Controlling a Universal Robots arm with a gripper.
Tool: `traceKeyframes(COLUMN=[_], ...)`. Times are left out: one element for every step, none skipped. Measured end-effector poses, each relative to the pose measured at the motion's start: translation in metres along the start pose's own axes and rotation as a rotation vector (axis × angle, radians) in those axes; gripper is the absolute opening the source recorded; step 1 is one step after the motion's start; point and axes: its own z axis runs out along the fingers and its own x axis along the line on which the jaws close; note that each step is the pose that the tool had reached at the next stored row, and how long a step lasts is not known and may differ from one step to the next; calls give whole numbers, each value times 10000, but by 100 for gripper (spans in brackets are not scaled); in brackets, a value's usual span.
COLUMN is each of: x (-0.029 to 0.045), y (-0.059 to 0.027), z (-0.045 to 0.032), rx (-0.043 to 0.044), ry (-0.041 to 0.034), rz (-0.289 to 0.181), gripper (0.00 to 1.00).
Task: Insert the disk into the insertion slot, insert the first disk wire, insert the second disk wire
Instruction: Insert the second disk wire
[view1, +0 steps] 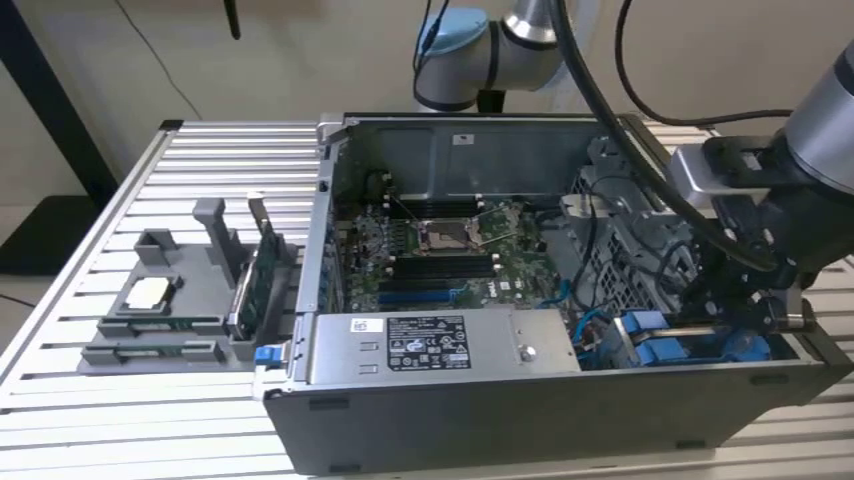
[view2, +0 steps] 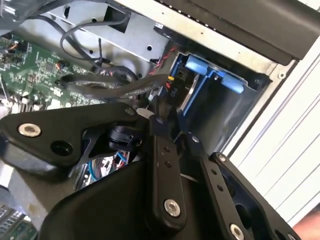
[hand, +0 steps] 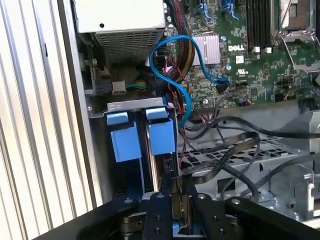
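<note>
We read the gripper (hand: 176, 200) jaws as closed on a thin upright piece at the near end of the disk (hand: 162, 165), most likely a wire connector, though the exact contact is hidden by the black fingers (view2: 165, 160). In both wrist views the disk stands on edge in its blue carrier, already seated in the insertion slot (hand: 132, 106), with the blue tabs (hand: 125, 142) standing beside it. In the exterior view the gripper (view1: 747, 310) hangs over the case's right near corner, where the blue carrier (view1: 667, 345) shows.

Around the jaws: loose black cables (hand: 225, 150) loop across the perforated metal bracket, a blue data cable (hand: 170, 55) arcs toward the motherboard (hand: 250, 55), and the power-supply box (view1: 427, 345) sits along the near wall of the case, which rests on the slatted counter (view1: 134, 200).

Risk, our judgement: the connector may meet its port tilted and jam or bend pins, since the fingers block the view. Slack cables could snag the fingers and drag the carrier.
</note>
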Motion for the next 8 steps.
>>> traceKeyframes(x=[-7,-12,-17,-23,-28,-33,-39,-43], y=[-2,-4,-5,-7,-9,-11,-13,-15], z=[-39,-72,-101,-132,-160,-190,-222,-250], rx=[0,-1,0,-1,-1,-1,-1,-1], ry=[2,1,3,3,2,0,4,2], rz=[0,0,1,0,0,0,0,0], gripper=[24,24,24,24,24,24,24,24])
